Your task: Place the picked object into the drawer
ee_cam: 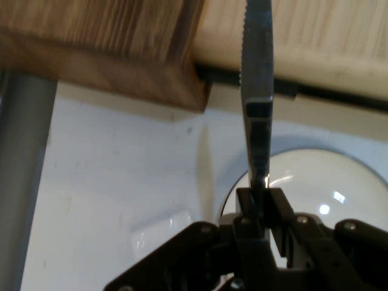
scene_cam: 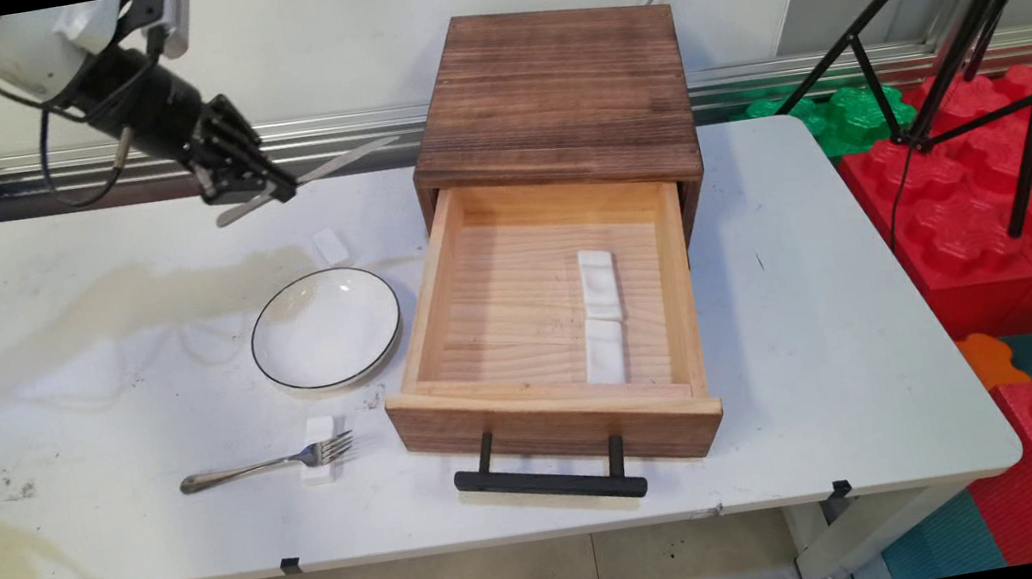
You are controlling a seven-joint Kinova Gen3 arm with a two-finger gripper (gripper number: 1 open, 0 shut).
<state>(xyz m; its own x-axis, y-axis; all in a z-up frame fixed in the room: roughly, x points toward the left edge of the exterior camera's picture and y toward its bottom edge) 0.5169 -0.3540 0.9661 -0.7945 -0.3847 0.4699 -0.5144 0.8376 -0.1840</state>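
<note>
The gripper (scene_cam: 254, 187) pinches a knife (scene_cam: 337, 164) by its handle only, so it could swivel and strike the drawer (scene_cam: 541, 326).

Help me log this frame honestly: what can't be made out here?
- Cabinet interior behind the open drawer: hidden in main view by its top.
- Knife tip: cut off by hand view's top edge.
- Gripper fingertips: small in main view.
</note>
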